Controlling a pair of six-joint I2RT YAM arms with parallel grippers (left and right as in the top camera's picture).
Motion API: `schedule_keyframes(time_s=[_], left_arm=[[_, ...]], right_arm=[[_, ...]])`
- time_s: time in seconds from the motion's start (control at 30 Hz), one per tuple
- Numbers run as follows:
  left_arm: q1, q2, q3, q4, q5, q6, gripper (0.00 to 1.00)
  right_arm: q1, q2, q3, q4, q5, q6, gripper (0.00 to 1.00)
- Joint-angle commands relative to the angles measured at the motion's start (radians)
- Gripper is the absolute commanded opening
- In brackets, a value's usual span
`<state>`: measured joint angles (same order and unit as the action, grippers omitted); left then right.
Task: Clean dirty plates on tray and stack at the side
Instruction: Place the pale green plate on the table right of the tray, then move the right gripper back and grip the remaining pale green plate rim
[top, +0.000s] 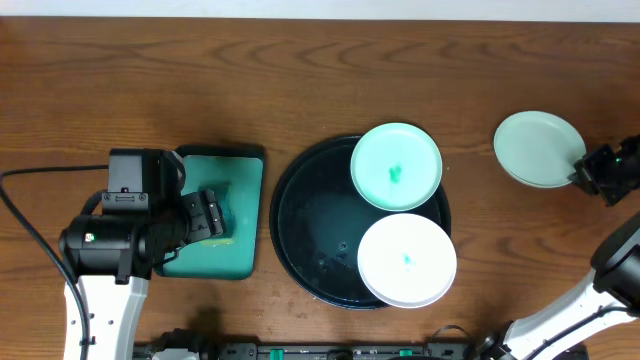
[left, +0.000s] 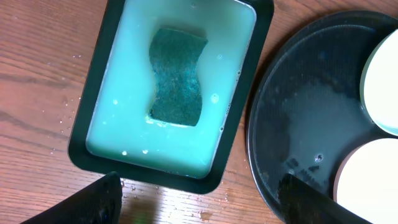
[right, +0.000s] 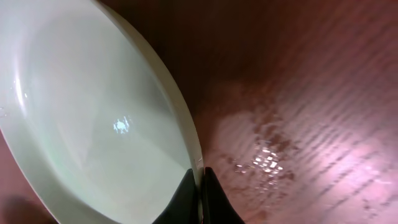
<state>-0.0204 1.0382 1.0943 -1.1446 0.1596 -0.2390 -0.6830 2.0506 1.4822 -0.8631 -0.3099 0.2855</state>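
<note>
The large round black tray (top: 300, 225) holds a mint green plate (top: 396, 166) with a teal smear and a white plate (top: 407, 259) with a small teal smear. Another mint green plate (top: 537, 148) lies on the table at the far right, with no smear showing. My right gripper (top: 588, 172) is shut on its rim, also seen in the right wrist view (right: 200, 180) with the plate (right: 81, 118) at left. My left gripper (left: 199, 199) is open and empty, above the teal rectangular tray (left: 93, 146).
The teal rectangular tray (top: 245, 215) holds milky liquid and a green sponge (left: 177, 78). Water drops lie on the wood near it and beside the right plate (right: 264, 155). The black tray's bare part (left: 305, 118) is wet.
</note>
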Motion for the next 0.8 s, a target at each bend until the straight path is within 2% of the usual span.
schedule_keyframes(time_s=[0.0, 0.07, 0.23, 0.4, 0.63, 0.67, 0.77], left_arm=[[0.002, 0.002, 0.010, -0.001, 0.013, -0.009, 0.81], [0.002, 0.002, 0.010, -0.001, 0.013, -0.009, 0.81], [0.002, 0.002, 0.010, -0.003, 0.013, -0.009, 0.81], [0.002, 0.002, 0.010, -0.007, 0.013, -0.009, 0.81], [0.002, 0.002, 0.010, -0.007, 0.013, -0.009, 0.81], [0.002, 0.002, 0.010, -0.007, 0.013, -0.009, 0.80], [0.002, 0.002, 0.010, -0.006, 0.013, -0.009, 0.81]], right_arm=[[0.003, 0.002, -0.001, -0.014, 0.059, -0.014, 0.19], [0.003, 0.002, 0.000, -0.024, 0.067, -0.014, 0.34], [0.008, -0.025, 0.003, -0.049, 0.066, -0.013, 0.33], [0.048, -0.165, 0.003, -0.037, 0.066, -0.014, 0.35], [0.215, -0.442, 0.003, -0.031, -0.090, -0.211, 0.47], [0.245, -0.466, 0.003, -0.031, -0.095, -0.225, 0.53], [0.370, -0.526, 0.003, -0.029, -0.146, -0.264, 0.95]])
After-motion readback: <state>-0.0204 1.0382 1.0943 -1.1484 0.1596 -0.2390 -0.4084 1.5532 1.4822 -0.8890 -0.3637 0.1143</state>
